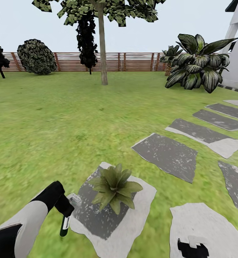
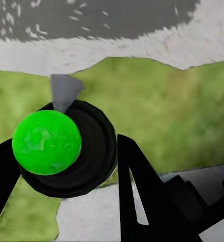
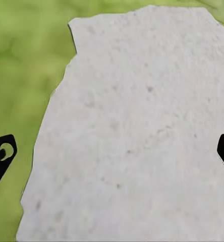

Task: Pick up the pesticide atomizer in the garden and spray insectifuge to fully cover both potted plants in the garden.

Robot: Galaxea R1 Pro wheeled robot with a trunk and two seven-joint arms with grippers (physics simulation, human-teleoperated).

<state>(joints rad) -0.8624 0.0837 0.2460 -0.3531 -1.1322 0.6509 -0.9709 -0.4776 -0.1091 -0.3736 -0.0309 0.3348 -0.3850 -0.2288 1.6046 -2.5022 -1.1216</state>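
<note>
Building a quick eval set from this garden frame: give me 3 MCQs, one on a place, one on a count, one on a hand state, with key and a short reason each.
1. The potted plant stands on:
A. bare lawn
B. a grey stepping stone
C. the fence rail

2. How many potted plants in low pots show in the head view?
A. one
B. two
C. three

3. The left hand is:
A. open over the grass
B. shut on the pesticide atomizer
C. shut on a leaf

Key:
1 B: the stepping stone lies all round the rosette.
2 A: a single small rosette shows; the large leafy bush by the house is no potted plant.
3 B: in the left wrist view the fingers flank the pesticide atomizer, and in the head view it hangs from the hand.
</note>
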